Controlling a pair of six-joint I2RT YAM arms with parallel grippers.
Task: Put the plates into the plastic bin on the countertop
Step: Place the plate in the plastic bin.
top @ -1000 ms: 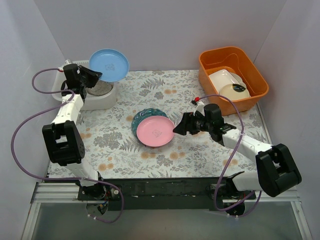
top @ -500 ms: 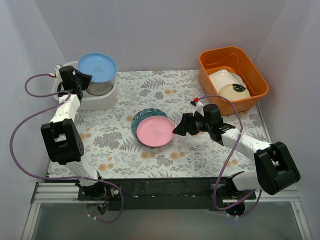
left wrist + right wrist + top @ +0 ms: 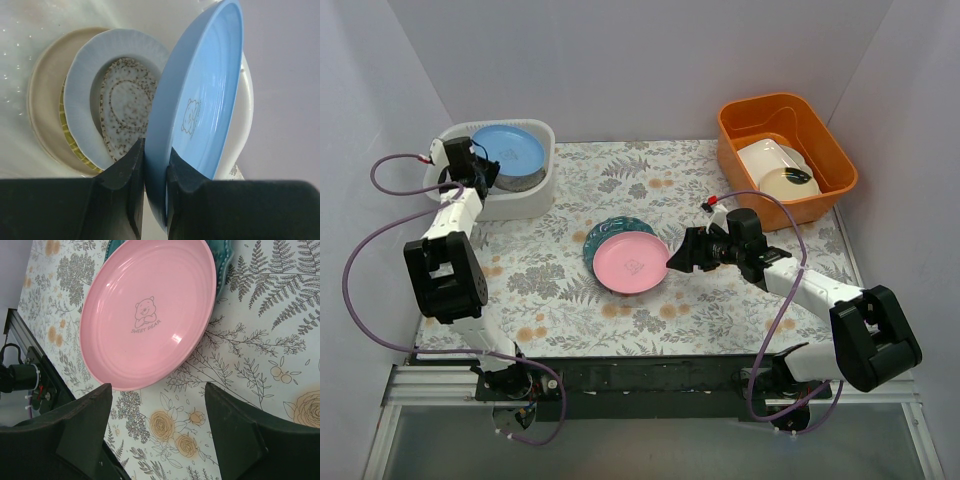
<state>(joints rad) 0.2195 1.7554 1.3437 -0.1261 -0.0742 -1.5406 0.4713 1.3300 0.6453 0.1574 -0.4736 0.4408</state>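
A: Any non-task clutter in view?
B: Orange tub (image 3: 733,150), far right corner, close to the right wall (image 3: 910,120). Two dishes inside.
A: Which ones?
B: White rectangular dish (image 3: 766,154) toward the tub's back. Cream dish (image 3: 782,185) overlaps its near edge, with a black blob (image 3: 800,178) on its right side.
A: Anything else?
B: Plain white back wall (image 3: 640,60), same on the left side. Aluminium rail (image 3: 430,384) runs along the near edge, with a black bar (image 3: 650,372) lying along it in the middle.

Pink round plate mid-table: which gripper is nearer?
Right. The right gripper sits just beside the pink round plate; the left gripper is far away at the translucent white plastic bin.
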